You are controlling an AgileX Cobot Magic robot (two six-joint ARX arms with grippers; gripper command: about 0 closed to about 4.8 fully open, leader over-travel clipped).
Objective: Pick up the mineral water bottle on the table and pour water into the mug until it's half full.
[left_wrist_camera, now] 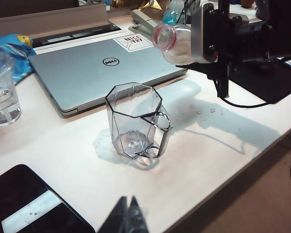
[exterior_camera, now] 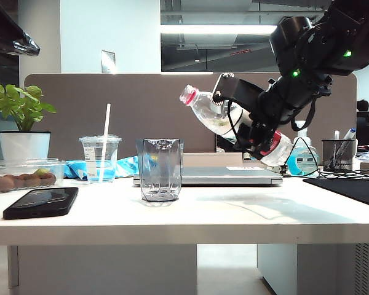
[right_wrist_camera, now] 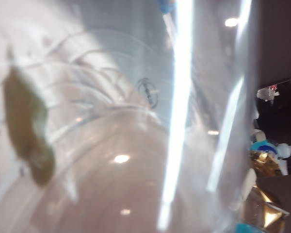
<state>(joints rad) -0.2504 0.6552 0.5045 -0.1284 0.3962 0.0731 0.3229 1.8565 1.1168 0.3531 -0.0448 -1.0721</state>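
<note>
Exterior: tall clear plastic mineral water bottle (exterior_camera: pixel 216 114) aloft right of the clear faceted glass mug (exterior_camera: pixel 159 169) on the white table (exterior_camera: pixel 190 215), neck tilted up to the left; right gripper (exterior_camera: pixel 243 114) half-closed around the body.

Left wrist: mug empty beside a silver laptop (left_wrist_camera: pixel 94 73); left gripper (left_wrist_camera: pixel 127 213) high, well short of it, apparently closed, holding nothing.

Right wrist: mostly blurred bottle plastic.

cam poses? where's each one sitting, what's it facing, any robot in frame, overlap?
Exterior: level with the table front edge, facing mug; right gripper holds tilted bottle.
Left wrist: above near edge, looking down on mug; left gripper tips shut, right gripper opposite.
Right wrist: pressed against bottle; no fingers visible.
Shared: bottle in all three, mug in first two.
</note>
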